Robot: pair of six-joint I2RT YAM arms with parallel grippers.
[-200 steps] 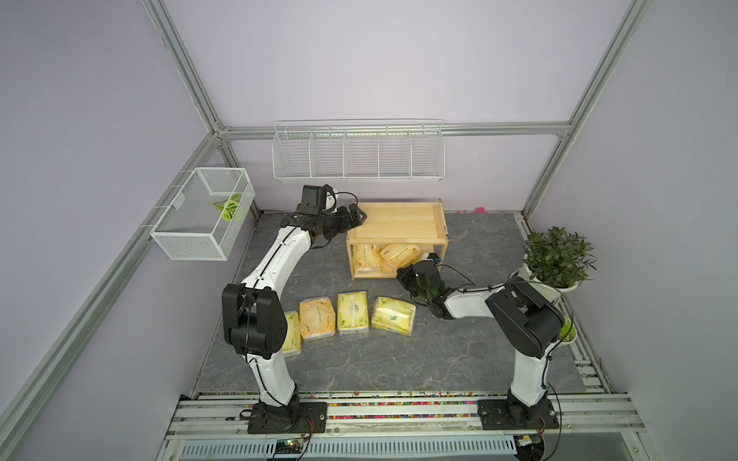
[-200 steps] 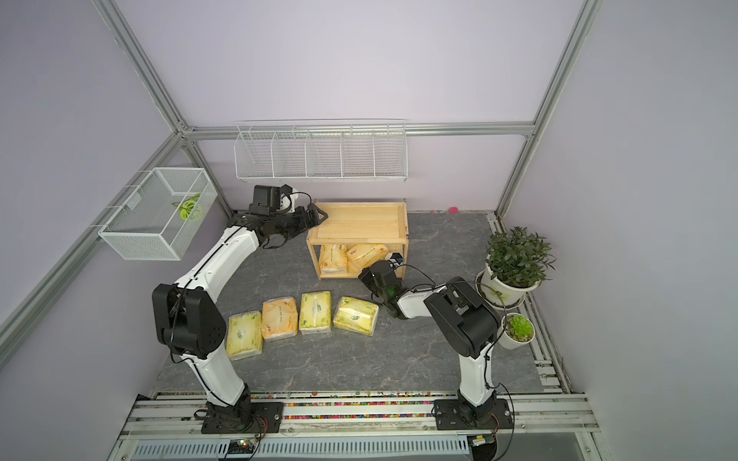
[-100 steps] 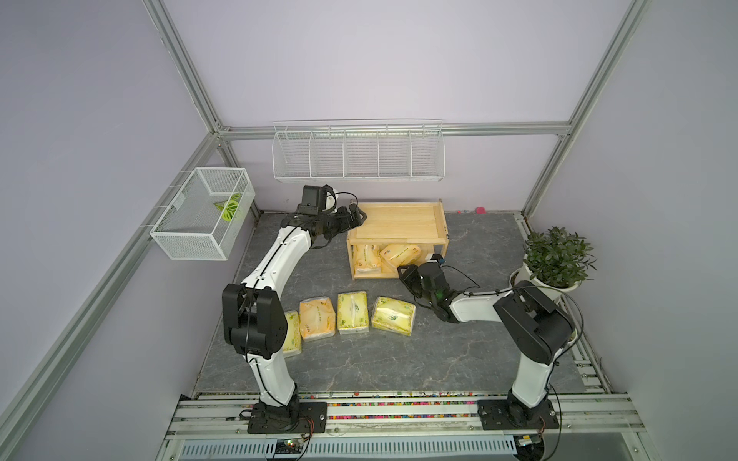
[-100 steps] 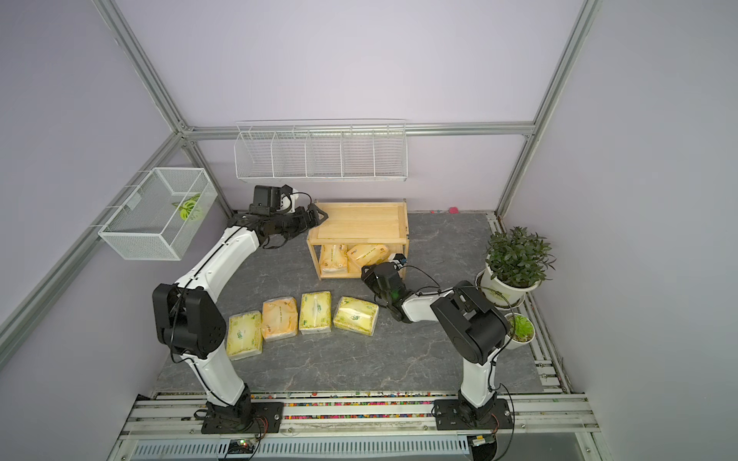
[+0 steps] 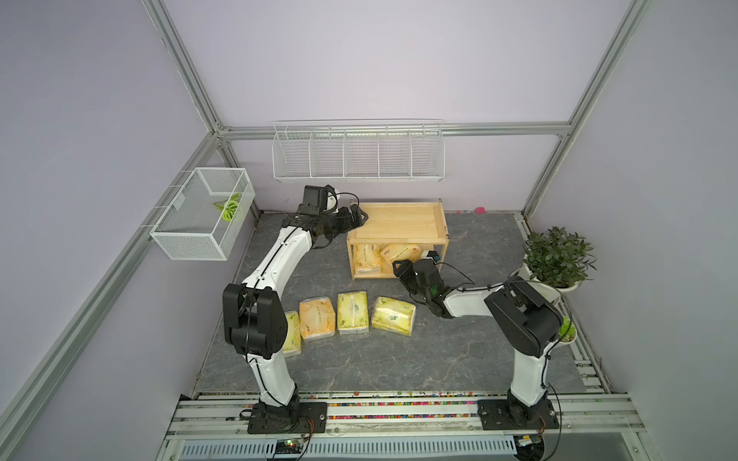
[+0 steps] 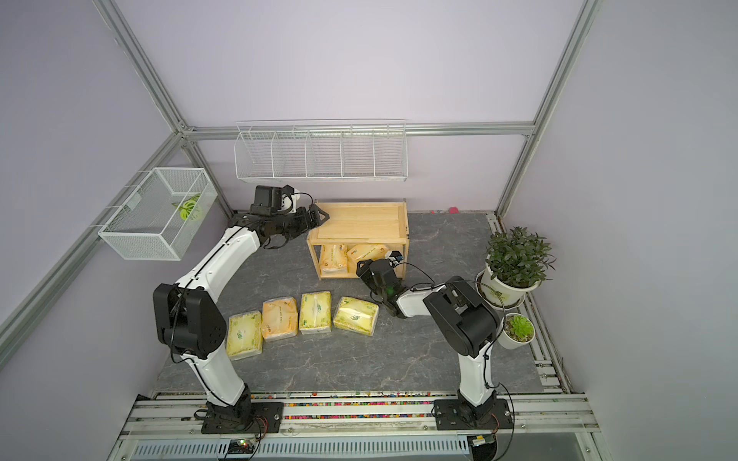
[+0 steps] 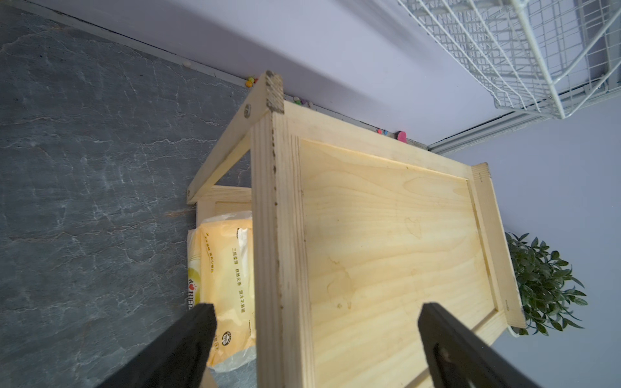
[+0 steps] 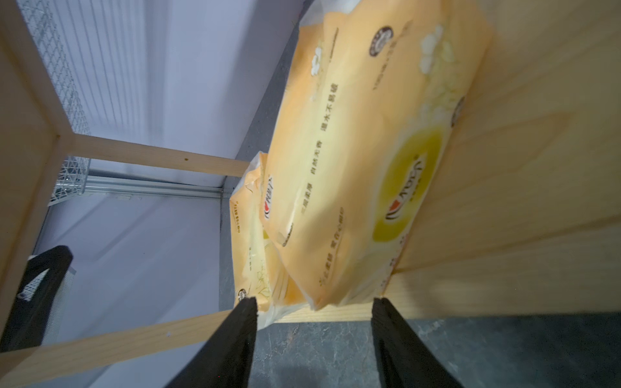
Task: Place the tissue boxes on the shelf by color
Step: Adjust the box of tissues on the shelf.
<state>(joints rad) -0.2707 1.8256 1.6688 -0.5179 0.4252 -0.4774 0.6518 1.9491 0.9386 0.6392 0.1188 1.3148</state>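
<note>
- The right gripper [image 8: 314, 307] sits at the open front of the lower tier of the shelf [image 5: 397, 240]. Its fingers are partly apart and pinch nothing.
- An orange tissue pack [image 8: 363, 151] lies on that tier just past the fingertips. Its near corner reaches the line between them but is free of both.
- A second orange pack [image 8: 248, 242] is tucked partly under the first, beyond one fingertip and towards the shelf's front post.
- The left gripper [image 7: 316, 307] is empty, with its fingers spread wide astride the end rim of the top tray [image 7: 386, 235]. One finger is over the bare wood and the other is outside the rim, above an orange pack on the tier below.
- Judged from this, two of the three orange packs are shelved and the top tray holds nothing yet.
- Four packs lie in a row on the grey mat [image 5: 359, 367], well apart from both sets of fingers. They are the third orange pack [image 5: 316, 319] and three yellow-green packs [image 5: 352, 312].
- About two thirds of the task appears to remain.
</note>
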